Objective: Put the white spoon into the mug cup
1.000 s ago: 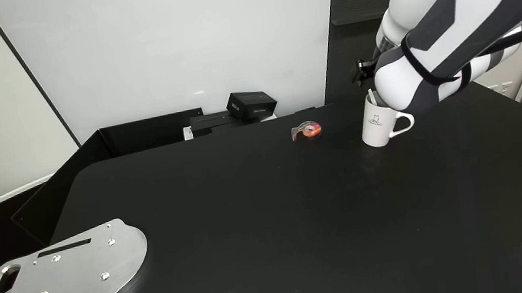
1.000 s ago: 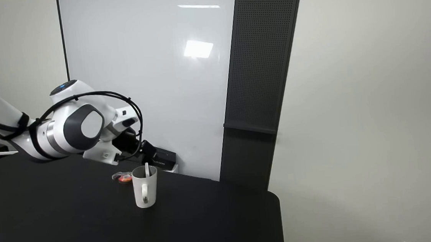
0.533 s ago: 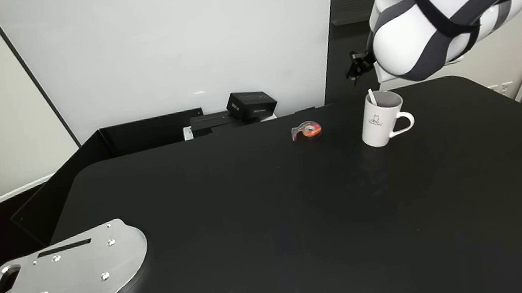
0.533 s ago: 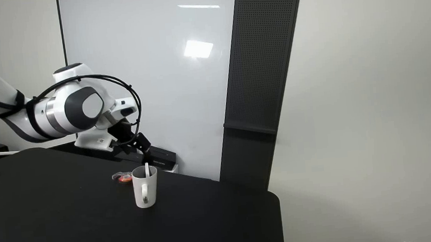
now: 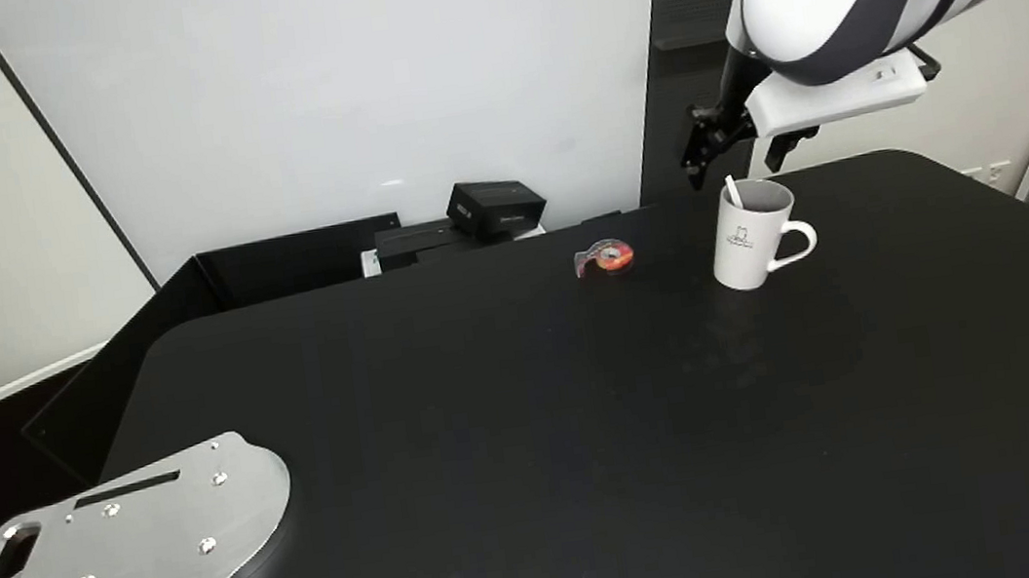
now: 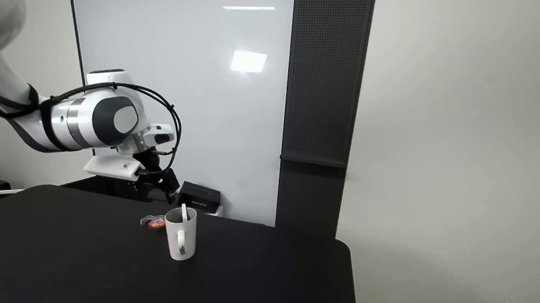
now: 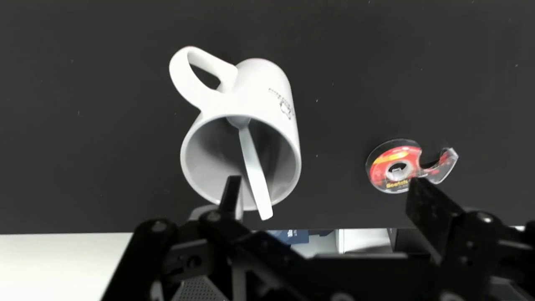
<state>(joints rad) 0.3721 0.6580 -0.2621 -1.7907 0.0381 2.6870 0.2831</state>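
On my feed the white mug (image 5: 741, 246) stands upright on the black table (image 5: 490, 410), its loop handle toward three o'clock in an exterior view. The white spoon (image 7: 254, 169) is inside it: from the wrist view I see the bowl at twelve o'clock in the mouth, partly hidden by the rim, and the handle crossing over to jut past the rim at five o'clock. A black box (image 5: 497, 208) sits beyond the table's far edge, between nine and ten o'clock from the mug; I can't tell what it holds.

I have the gripper (image 7: 326, 192) above the level of the rim, its jaws spread wide, and both exterior views show me a gap between it and mug and spoon alike. In the wrist view one finger (image 7: 230, 196) overlaps the rim between six and seven o'clock; the other overlaps the lower edge of the tape dispenser (image 7: 413, 164), which lies just past three o'clock from the mug.

From the middle of my jaws there, the spoon is between nine and ten o'clock. In an exterior view its handle tip (image 6: 184, 208) is near the fingertips (image 6: 171, 198), between three and four o'clock from them.
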